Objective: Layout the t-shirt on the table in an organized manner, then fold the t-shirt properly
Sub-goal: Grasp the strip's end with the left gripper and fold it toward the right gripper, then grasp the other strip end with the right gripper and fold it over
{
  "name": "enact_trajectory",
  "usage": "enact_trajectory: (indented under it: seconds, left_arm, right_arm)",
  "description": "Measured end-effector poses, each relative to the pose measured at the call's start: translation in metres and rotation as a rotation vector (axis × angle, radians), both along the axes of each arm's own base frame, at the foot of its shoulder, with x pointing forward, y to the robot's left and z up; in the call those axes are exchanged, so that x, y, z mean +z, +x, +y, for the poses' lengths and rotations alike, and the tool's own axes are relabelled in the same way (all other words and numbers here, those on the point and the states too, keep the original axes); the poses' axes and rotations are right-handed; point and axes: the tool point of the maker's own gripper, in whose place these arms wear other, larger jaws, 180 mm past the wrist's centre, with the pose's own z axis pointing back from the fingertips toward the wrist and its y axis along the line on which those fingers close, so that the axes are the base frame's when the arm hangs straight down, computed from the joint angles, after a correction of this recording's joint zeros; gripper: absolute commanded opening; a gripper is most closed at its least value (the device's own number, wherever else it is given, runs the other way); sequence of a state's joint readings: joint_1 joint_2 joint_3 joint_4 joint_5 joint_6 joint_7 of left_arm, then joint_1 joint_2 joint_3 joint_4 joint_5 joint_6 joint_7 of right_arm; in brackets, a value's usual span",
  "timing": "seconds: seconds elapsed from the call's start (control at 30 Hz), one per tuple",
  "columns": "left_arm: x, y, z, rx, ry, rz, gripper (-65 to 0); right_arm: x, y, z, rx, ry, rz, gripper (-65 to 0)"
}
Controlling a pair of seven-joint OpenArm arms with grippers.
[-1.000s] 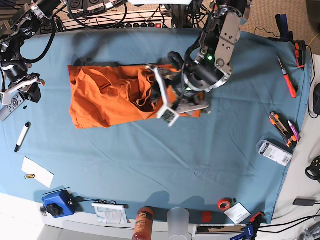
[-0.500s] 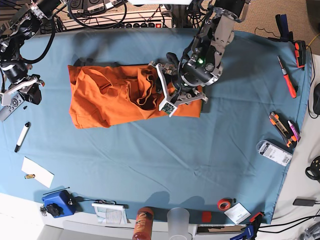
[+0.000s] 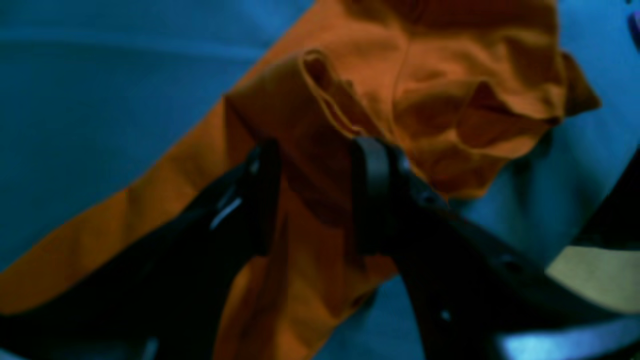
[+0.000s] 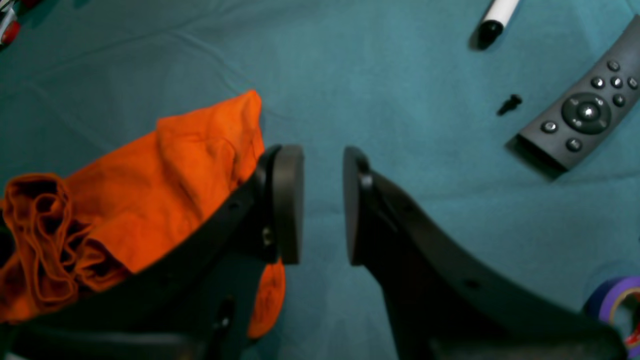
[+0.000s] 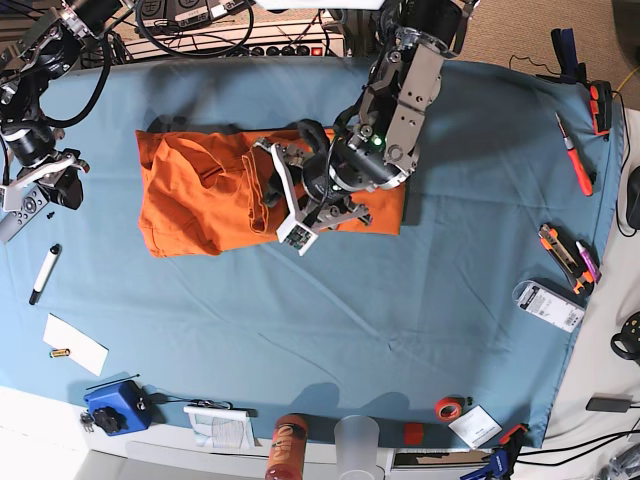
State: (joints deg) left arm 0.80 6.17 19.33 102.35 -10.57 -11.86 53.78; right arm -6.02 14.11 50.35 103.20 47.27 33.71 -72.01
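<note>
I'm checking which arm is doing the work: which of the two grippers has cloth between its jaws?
Only the left could: the t-shirt fabric lies at the left gripper's jaws, though whether any of it is held is unclear. The right gripper shows only bare table between its jaws.

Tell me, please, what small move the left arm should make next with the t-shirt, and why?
Probably pinch, lift and draw the cloth outward to spread it. The left gripper is over the crumpled t-shirt, though whether it holds any of it, and which part, is unclear, while the right gripper hangs open over the bare table.

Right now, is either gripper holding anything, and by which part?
Whether the left gripper holds any of the t-shirt, and by which part, is unclear. The right gripper is open, empty.
</note>
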Motion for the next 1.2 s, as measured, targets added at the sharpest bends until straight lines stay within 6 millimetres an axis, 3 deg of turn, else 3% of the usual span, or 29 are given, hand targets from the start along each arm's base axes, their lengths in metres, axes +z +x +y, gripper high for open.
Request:
enact_trajectory:
  seconds: [0.2, 0.27, 0.37, 0.43, 0.57, 0.7, 0.87, 1.0, 1.1, 1.2]
  left_arm:
    - [-0.011, -0.014, 0.008, -0.028, 0.079, 0.080, -43.9]
    - [-0.001, -0.017, 0.015, -0.030, 0.103, 0.077, -45.3]
    - [0.030, -0.010, 0.024, -0.004, 0.085, -0.022, -45.8]
    - [0.036, -0.014, 0.031, 0.009, 0.082, -0.053, -45.8]
    - [0.015, -0.032, 0.047, 0.011, 0.148, -0.004, -45.7]
    - [0.010, -0.037, 0.049, 0.012, 0.155, 0.011, -45.7]
    - [0.008, -0.039, 0.049, 0.012, 0.157, 0.017, -45.7]
    - [0.007, -0.040, 0.049, 0.012, 0.155, 0.019, -45.7]
    - [0.007, -0.039, 0.050, 0.015, 0.164, 0.016, -45.7]
    - [0.007, -0.040, 0.049, 0.015, 0.159, 0.017, -45.7]
  right_arm:
    - [0.000, 0.000, 0.000, 0.000, 0.000, -0.002, -50.4]
    - [0.003, 0.001, -0.002, -0.001, -0.007, -0.013, -50.4]
    - [0.017, 0.004, -0.013, 0.001, -0.051, -0.034, -50.4]
    - [0.024, 0.006, -0.020, 0.005, -0.082, -0.037, -50.4]
    - [0.025, 0.004, -0.023, 0.011, -0.095, -0.020, -49.8]
    - [0.014, -0.003, -0.018, 0.062, -0.123, 0.045, -35.7]
    - [0.007, -0.011, -0.015, 0.045, -0.062, 0.090, -34.9]
    - [0.020, 0.006, 0.007, 0.112, 0.039, -0.078, -34.9]
    - [-0.011, 0.006, 0.012, 0.101, 0.176, -0.038, -34.9]
    - [-0.045, 0.003, 0.033, 0.180, 0.315, 0.040, -34.9]
